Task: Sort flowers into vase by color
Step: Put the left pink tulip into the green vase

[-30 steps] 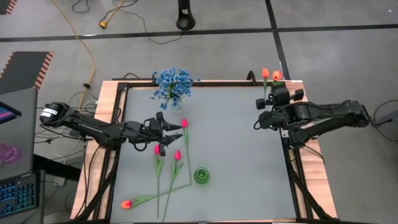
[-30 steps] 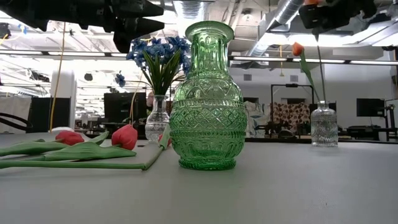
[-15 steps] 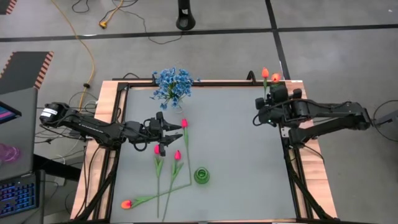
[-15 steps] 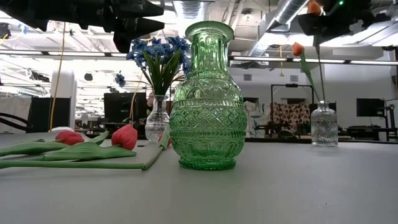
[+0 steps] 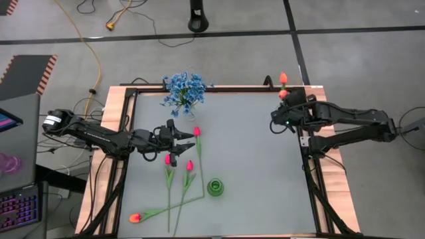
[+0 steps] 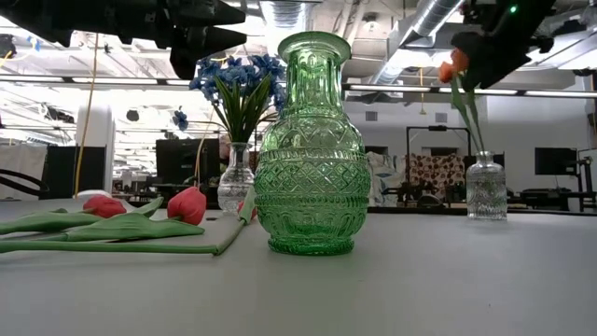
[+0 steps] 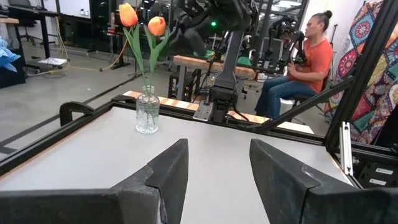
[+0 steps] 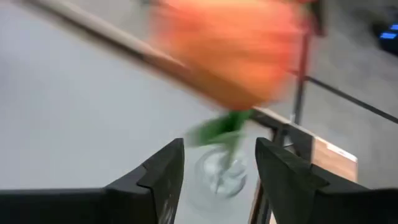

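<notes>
At far-right vase | orange tulips [image 7: 141,18] beside open right claw [image 5: 287,111]

yellow cable [image 5: 99,63] on floor | laptop [image 5: 16,143] beside table | seated person [image 7: 298,62]

Bright, even overhead light; the right wrist view smears an orange tulip [image 8: 233,46] with motion blur.
</notes>
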Robot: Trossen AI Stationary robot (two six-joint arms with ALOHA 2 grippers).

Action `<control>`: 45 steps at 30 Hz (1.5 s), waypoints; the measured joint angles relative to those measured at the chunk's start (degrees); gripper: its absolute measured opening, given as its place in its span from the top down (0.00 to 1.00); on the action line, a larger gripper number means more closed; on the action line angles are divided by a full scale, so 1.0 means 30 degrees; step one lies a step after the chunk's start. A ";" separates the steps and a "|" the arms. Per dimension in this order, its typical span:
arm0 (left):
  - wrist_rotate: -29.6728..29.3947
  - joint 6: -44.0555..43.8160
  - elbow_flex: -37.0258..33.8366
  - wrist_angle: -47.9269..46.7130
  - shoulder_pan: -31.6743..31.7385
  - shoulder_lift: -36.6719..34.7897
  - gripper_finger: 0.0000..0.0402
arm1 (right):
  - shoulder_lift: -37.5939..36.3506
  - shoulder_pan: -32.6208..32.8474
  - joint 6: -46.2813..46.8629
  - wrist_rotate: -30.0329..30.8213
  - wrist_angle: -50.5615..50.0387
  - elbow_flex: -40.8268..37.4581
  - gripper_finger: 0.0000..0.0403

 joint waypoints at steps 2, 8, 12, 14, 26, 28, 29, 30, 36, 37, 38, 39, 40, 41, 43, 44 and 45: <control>0.0000 0.0000 0.0000 0.0002 0.0000 0.0000 0.60 | 0.0000 0.0000 -0.1321 -0.1460 -0.0023 0.0418 0.43; 0.0004 0.0000 0.0000 -0.0002 0.0001 0.0000 0.60 | -0.0009 0.0007 -0.2112 -0.3489 -0.0869 0.2243 0.43; 0.0005 0.0000 0.0000 -0.0019 0.0002 0.0000 0.60 | -0.0015 0.0007 -0.2118 -0.4612 -0.1393 0.3486 0.43; 0.0031 -0.0010 0.0000 -0.0100 0.0001 0.0000 0.60 | -0.0015 0.0007 -0.1748 -0.5651 -0.1416 0.3992 0.43; 0.2475 -0.2009 0.0007 -0.3075 0.0007 0.0007 0.60 | 0.0316 0.1955 0.2004 -1.0638 -0.1345 0.4612 0.43; 0.3565 -0.2285 0.0007 -0.4029 0.0007 0.0007 0.60 | 0.0574 0.2668 0.2491 -1.0631 -0.1297 0.4612 0.43; 0.4246 -0.2460 0.0007 -0.4554 0.0007 0.0007 0.60 | 0.0671 0.3027 0.2730 -1.0636 -0.1284 0.4612 0.43; 0.4868 -0.2614 0.0007 -0.5151 0.0000 0.0007 0.60 | 0.0734 0.3351 0.2855 -1.0638 -0.1294 0.4612 0.43; 0.6044 -0.4283 0.0015 -0.9184 -0.0661 0.0007 0.60 | 0.1848 0.5020 0.2893 -1.0609 -0.0780 0.4610 0.43; 0.5859 -0.4774 0.0015 -0.9874 -0.0807 0.0007 0.60 | 0.2097 0.5228 0.2910 -1.0609 -0.0522 0.4608 0.43; 0.5741 -0.5303 0.0014 -1.0465 -0.0945 0.0007 0.60 | 0.2379 0.5415 0.2918 -1.0600 -0.0265 0.4612 0.43; 0.5569 -0.5749 0.0015 -1.1043 -0.1077 0.0007 0.60 | 0.2689 0.5581 0.2917 -1.0594 -0.0006 0.4612 0.43; 0.5444 -0.6180 0.0015 -1.1582 -0.1240 0.0007 0.60 | 0.3008 0.5737 0.2914 -1.0594 0.0283 0.4612 0.43; 0.5355 -0.6584 0.0009 -1.2016 -0.1410 0.0007 0.60 | 0.3341 0.5863 0.2918 -1.0594 0.0605 0.4606 0.43; 0.5172 -0.7415 0.0010 -1.2613 -0.1773 0.0007 0.60 | 0.4028 0.6094 0.2910 -1.0587 0.1177 0.4612 0.43; 0.5086 -0.7747 0.0009 -1.2750 -0.1988 0.0007 0.60 | 0.4341 0.6159 0.2906 -1.0580 0.1447 0.4608 0.43; 0.4984 -0.8024 0.0007 -1.2767 -0.2206 0.0007 0.60 | 0.4647 0.6231 0.2897 -1.0580 0.1714 0.4605 0.43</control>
